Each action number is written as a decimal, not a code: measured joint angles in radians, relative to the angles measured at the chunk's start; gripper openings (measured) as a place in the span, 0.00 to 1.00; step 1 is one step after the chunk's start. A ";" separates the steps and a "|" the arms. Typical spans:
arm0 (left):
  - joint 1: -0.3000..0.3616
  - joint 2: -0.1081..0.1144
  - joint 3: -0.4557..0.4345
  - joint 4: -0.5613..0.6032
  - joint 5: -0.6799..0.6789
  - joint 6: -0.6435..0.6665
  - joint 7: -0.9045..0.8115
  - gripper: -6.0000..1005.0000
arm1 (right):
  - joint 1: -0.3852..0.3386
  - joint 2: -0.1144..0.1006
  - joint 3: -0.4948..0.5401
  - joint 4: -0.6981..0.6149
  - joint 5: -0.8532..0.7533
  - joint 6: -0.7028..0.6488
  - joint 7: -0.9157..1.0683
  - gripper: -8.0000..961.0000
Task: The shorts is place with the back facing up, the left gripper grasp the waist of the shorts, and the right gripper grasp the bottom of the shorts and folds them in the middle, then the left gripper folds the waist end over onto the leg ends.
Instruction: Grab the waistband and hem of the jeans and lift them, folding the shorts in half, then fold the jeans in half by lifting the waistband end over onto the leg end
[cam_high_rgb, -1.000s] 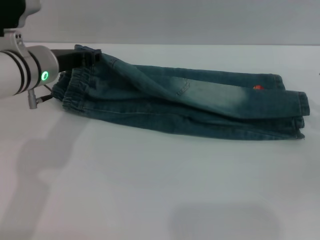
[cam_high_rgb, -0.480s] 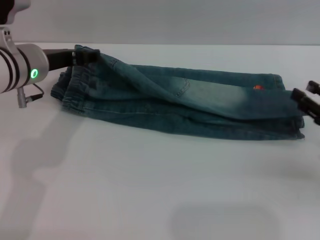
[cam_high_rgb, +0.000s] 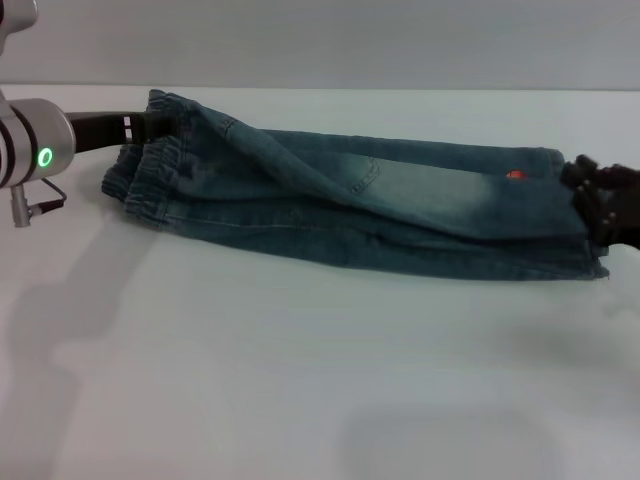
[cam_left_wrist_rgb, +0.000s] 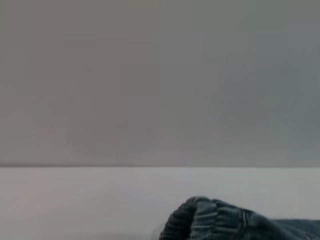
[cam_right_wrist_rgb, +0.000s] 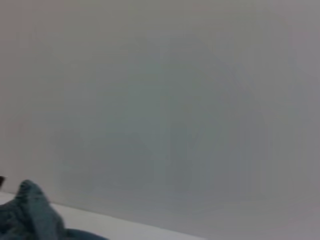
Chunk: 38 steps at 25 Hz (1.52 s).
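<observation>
The blue denim shorts lie on the white table, doubled lengthwise, with the elastic waist on the left and the leg ends on the right. My left gripper reaches in from the left edge at the far corner of the waist, where the fabric stands slightly raised over it. At the leg ends on the right, my black right gripper touches the hem. In the left wrist view only a bunched piece of waistband shows. A fold of denim is all the right wrist view shows.
A small red-orange print mark sits near the leg end. A grey wall rises behind the table. White tabletop spreads in front of the shorts.
The left arm has drawn back to the left, with the waist edge shifting slightly left. The right gripper has come in from the right edge up to the leg ends.
</observation>
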 joint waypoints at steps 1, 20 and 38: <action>0.000 0.000 0.000 0.000 0.000 0.000 0.000 0.84 | 0.003 0.000 -0.014 -0.003 0.002 0.000 -0.010 0.32; -0.052 0.000 -0.051 0.127 0.037 -0.036 0.003 0.84 | -0.008 0.004 -0.130 -0.042 0.010 0.057 -0.089 0.01; -0.088 0.002 -0.079 0.209 0.038 -0.041 0.008 0.83 | -0.012 0.001 -0.138 -0.043 0.010 0.068 -0.093 0.01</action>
